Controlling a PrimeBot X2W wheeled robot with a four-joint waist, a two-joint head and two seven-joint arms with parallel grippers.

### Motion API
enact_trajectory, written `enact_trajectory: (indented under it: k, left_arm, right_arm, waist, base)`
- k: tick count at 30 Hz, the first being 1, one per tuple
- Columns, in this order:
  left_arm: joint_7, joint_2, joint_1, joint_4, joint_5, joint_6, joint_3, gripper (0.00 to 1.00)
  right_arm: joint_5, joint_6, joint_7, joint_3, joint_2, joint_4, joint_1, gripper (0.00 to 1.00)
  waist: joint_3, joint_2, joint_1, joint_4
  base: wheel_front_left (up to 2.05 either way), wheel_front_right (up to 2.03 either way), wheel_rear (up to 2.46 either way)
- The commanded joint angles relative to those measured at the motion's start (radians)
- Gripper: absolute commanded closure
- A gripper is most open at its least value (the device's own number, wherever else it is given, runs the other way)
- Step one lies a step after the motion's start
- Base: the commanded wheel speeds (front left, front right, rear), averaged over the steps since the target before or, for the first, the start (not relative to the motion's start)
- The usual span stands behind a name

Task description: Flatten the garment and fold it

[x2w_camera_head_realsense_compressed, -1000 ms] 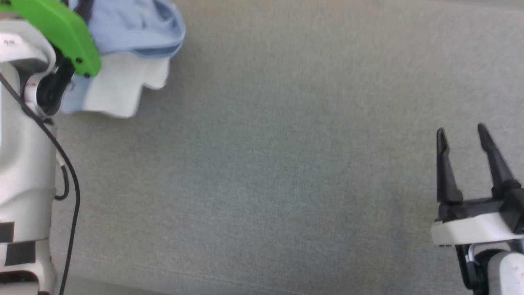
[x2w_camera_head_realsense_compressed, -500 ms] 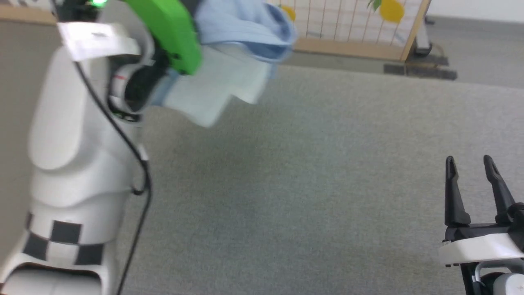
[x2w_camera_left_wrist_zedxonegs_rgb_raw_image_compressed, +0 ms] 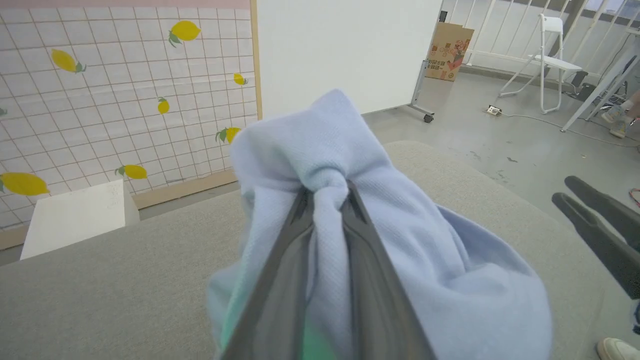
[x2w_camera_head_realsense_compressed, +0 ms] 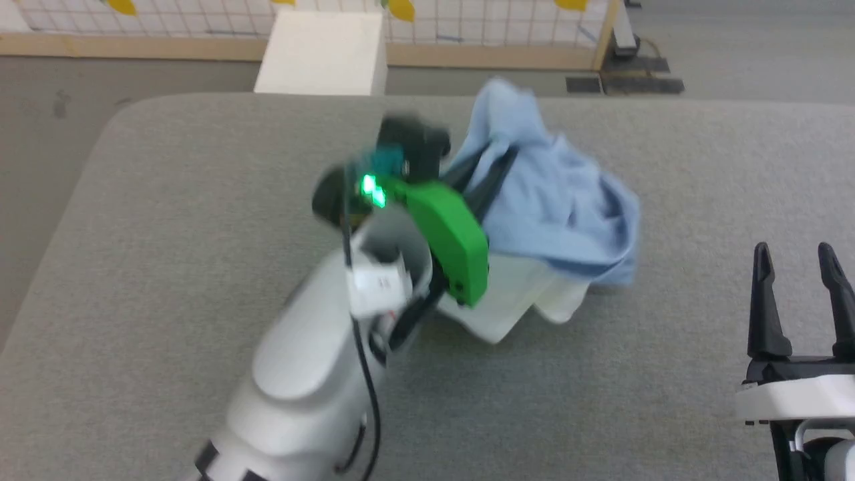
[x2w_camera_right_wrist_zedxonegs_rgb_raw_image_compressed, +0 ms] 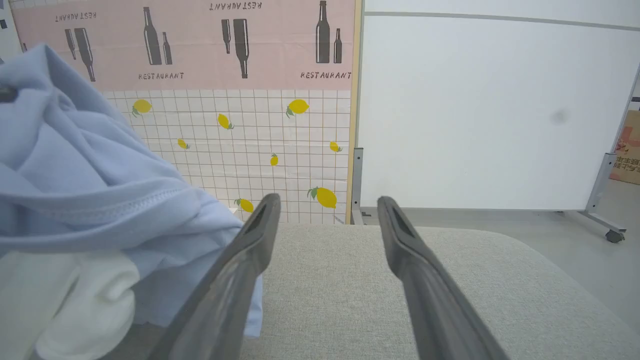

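Over grey table (x2w_camera_head_realsense_compressed: 167, 200), left jaws pinch garment (x2w_camera_head_realsense_compressed: 554, 200).

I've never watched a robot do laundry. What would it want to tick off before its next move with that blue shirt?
1. Left gripper holding the garment: ok, fingers shut on a bunch of cloth.
2. Right gripper free to help: ok, open, empty, off to the side of the cloth.
3. Garment flat: not ok, it is a crumpled bundle with its white inner side showing underneath.
4. Room on the grey surface to spread it: ok, there is a wide bare stretch beside the bundle.
5. Lowest cloth resting on the surface: cannot tell.
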Motion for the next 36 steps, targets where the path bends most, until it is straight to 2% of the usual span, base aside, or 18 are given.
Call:
enact_trajectory:
  k: [1, 5, 10, 11, 12, 13, 16, 20, 22, 26, 29, 32, 33, 34, 36]
  left_arm:
    - [-0.051, -0.003, 0.035, 0.037, 0.016, 0.024, -0.023, 1.00]
    - [-0.153, -0.006, 0.105, 0.154, -0.053, 0.084, -0.101, 1.00]
    - [-0.175, -0.006, 0.126, 0.287, -0.175, 0.157, -0.192, 1.00]
    - [-0.187, -0.006, 0.116, 0.304, -0.188, 0.165, -0.208, 0.62]
    - [-0.203, -0.006, 0.107, 0.309, -0.204, 0.169, -0.215, 0.43]
    - [-0.222, -0.006, 0.095, 0.311, -0.227, 0.175, -0.220, 0.00]
    - [-0.274, -0.006, 0.058, 0.307, -0.255, 0.180, -0.231, 0.00]
    - [-0.355, -0.001, 0.025, 0.281, -0.240, 0.193, -0.215, 0.00]
    - [-0.399, 0.030, 0.028, 0.249, -0.219, 0.209, -0.202, 0.00]
    - [-0.468, 0.120, 0.085, 0.142, -0.161, 0.276, -0.163, 0.00]
    - [-0.492, 0.191, 0.181, 0.024, -0.109, 0.331, -0.128, 0.00]
    - [-0.497, 0.232, 0.304, -0.105, -0.060, 0.386, -0.069, 0.00]
    - [-0.498, 0.240, 0.339, -0.141, -0.039, 0.397, -0.050, 0.00]
    - [-0.498, 0.236, 0.475, -0.253, 0.017, 0.404, 0.027, 0.00]
    - [-0.498, 0.214, 0.561, -0.299, 0.044, 0.397, 0.073, 0.00]
  right_arm:
    - [0.005, -0.002, -0.004, -0.003, 0.001, -0.004, -0.016, 0.00]
    - [0.008, -0.002, -0.007, 0.002, 0.001, 0.005, -0.032, 0.00]
    - [0.013, -0.002, -0.012, 0.009, 0.001, 0.017, -0.046, 0.00]
    - [0.013, -0.002, -0.013, 0.008, 0.001, 0.020, -0.047, 0.00]
    - [0.013, -0.002, -0.014, 0.006, 0.001, 0.021, -0.047, 0.00]
    - [0.013, -0.002, -0.015, 0.003, 0.001, 0.024, -0.045, 0.00]
    - [0.010, -0.002, -0.017, -0.010, 0.001, 0.030, -0.035, 0.00]
    - [0.013, -0.002, -0.016, -0.013, 0.001, 0.032, -0.022, 0.00]
    - [0.014, -0.002, -0.012, -0.013, 0.001, 0.029, -0.013, 0.00]
    - [0.014, -0.002, -0.004, -0.013, 0.001, 0.021, 0.006, 0.00]
    - [0.016, -0.002, 0.001, -0.010, 0.001, 0.014, 0.019, 0.00]
    - [0.020, -0.002, 0.005, -0.011, 0.001, 0.008, 0.033, 0.00]
    - [0.021, -0.002, 0.006, -0.010, 0.001, 0.008, 0.037, 0.00]
    - [0.024, -0.002, 0.011, -0.001, 0.001, 0.008, 0.050, 0.00]
    - [0.029, -0.002, 0.013, 0.003, 0.001, 0.013, 0.059, 0.00]
  waist:
    - [0.042, -0.0001, 0.0001, -0.042]
    - [0.063, -0.0001, 0.0001, -0.070]
    - [0.074, -0.0001, 0.0001, -0.096]
    - [0.074, -0.0001, 0.0001, -0.098]
    - [0.073, -0.0001, 0.0001, -0.098]
    - [0.069, -0.0001, 0.0001, -0.095]
    - [0.052, -0.0001, 0.0001, -0.082]
    - [0.019, -0.0001, 0.0001, -0.057]
    - [0.004, -0.0001, 0.0001, -0.042]
    - [-0.017, -0.0001, 0.0001, -0.013]
    - [-0.021, -0.0001, 0.0001, 0.007]
    - [-0.017, -0.0001, 0.0001, 0.029]
    - [-0.016, -0.0001, 0.0001, 0.034]
    - [-0.010, -0.0001, 0.0001, 0.046]
    - [-0.008, -0.0001, 0.0001, 0.054]
  base:
    - [0.00, 0.00, 0.00]
    - [0.00, 0.00, 0.00]
    - [0.00, 0.00, 0.00]
    - [0.00, 0.00, 0.00]
    - [0.00, 0.00, 0.00]
    - [0.00, 0.00, 0.00]
    - [0.00, 0.00, 0.00]
    - [0.00, 0.00, 0.00]
    - [0.00, 0.00, 0.00]
    - [0.00, 0.00, 0.00]
    - [0.00, 0.00, 0.00]
    - [0.00, 0.00, 0.00]
    - [0.00, 0.00, 0.00]
    - [0.00, 0.00, 0.00]
    - [0.00, 0.00, 0.00]
